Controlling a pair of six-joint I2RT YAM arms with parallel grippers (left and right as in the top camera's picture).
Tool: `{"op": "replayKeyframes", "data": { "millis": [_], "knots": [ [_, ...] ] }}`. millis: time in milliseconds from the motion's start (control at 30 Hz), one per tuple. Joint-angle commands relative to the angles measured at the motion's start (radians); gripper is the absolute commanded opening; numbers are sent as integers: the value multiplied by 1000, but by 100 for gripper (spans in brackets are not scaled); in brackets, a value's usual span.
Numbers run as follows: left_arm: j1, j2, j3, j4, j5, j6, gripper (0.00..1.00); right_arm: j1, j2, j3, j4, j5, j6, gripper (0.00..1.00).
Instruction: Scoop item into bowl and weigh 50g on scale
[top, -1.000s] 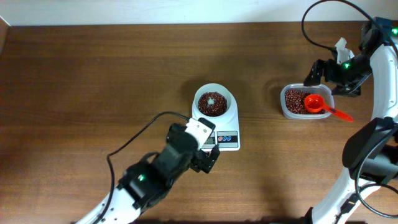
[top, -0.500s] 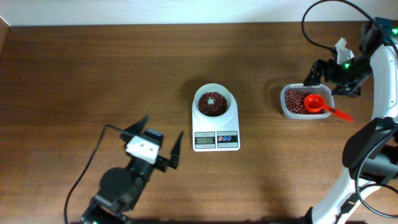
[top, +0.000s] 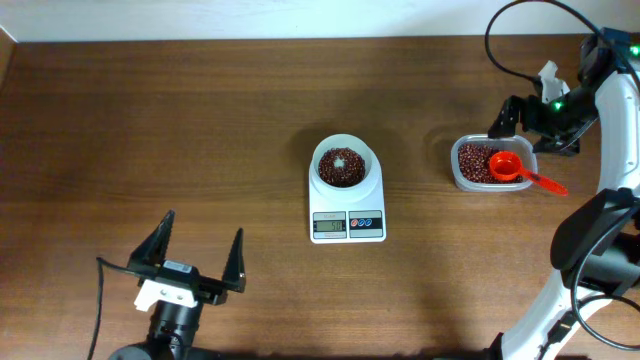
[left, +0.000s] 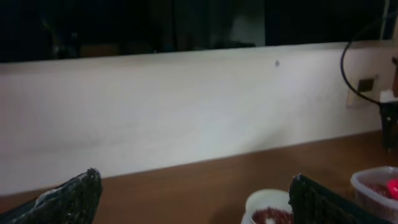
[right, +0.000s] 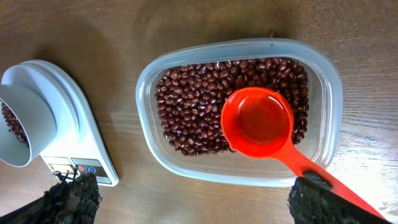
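Observation:
The white bowl (top: 320, 158) stands on the white scale (top: 374, 193) at mid-table, with a small heap of the item, reddish-brown beans (top: 336, 176), inside. More beans (top: 472, 163) fill a clear tub (top: 455, 178) to the right, and a red scoop (top: 506, 166) lies in them, empty. My right gripper (top: 528, 130) hovers open over the tub's far edge. In the right wrist view its gripper (right: 194, 179) straddles the tub (right: 329, 81) and the scoop (right: 258, 121). My left gripper (top: 203, 225) is open and empty near the front left. Its wrist view shows the gripper (left: 196, 177) and the bowl (left: 264, 199).
A black cable (top: 510, 60) loops over the back right corner. The right arm's white links (top: 610, 150) run down the table's right edge. A pale wall (left: 186, 112) backs the table.
My left arm has pulled back from beside the scale's front to the front left of the table, gripper still open. The right arm, bowl and scoop have not moved.

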Motion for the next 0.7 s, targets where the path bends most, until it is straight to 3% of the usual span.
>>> {"op": "replayKeyframes", "data": {
  "millis": [0,200,533,600,667],
  "knots": [
    [57,-10,-58,103,84,8,99,3,1,-2,0,-8,1,99],
    [117,-10,-404,695,94,8,99,3,1,-2,0,-8,1,99],
    [119,-10,-397,133,-90,33,99,3,1,-2,0,-8,1,99],
    [112,-10,-397,138,-90,149,99,3,1,-2,0,-8,1,99],
    [108,-10,-397,138,-85,158,99,3,1,-2,0,-8,1,99]
  ]
}}
